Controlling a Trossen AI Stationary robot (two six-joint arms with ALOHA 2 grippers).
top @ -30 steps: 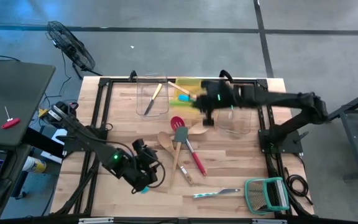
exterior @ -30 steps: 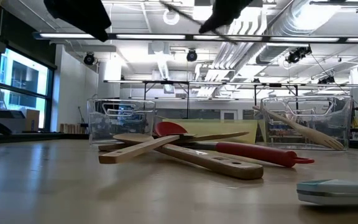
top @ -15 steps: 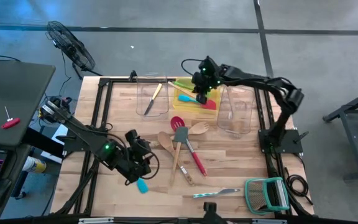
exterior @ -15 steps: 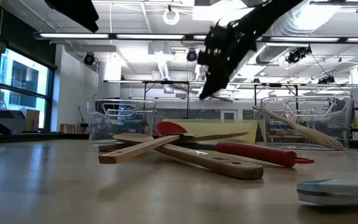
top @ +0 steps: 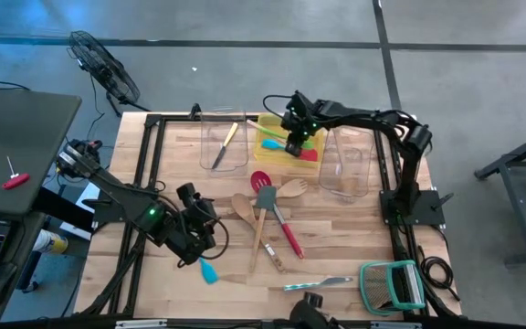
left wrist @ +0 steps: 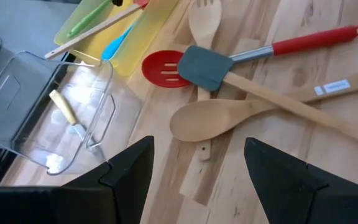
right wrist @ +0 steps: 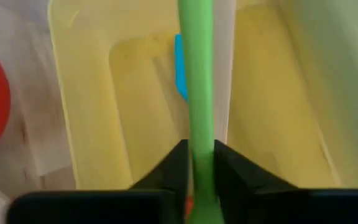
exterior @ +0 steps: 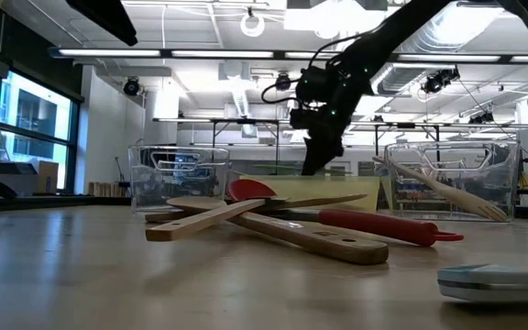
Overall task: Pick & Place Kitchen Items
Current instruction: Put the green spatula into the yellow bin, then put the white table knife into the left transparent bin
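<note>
Lower right end effector [right wrist: 197,163], pinching green spatula [right wrist: 199,81], fully inside yellow bin [right wrist: 92,118] before releasing; leave spread left end effector [left wrist: 197,162] parked.

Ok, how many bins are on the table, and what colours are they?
Clear bins: 2
Yellow bin: 1
Total: 3

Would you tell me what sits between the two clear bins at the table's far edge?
The yellow bin, with the right gripper over it, in the high view.
</note>
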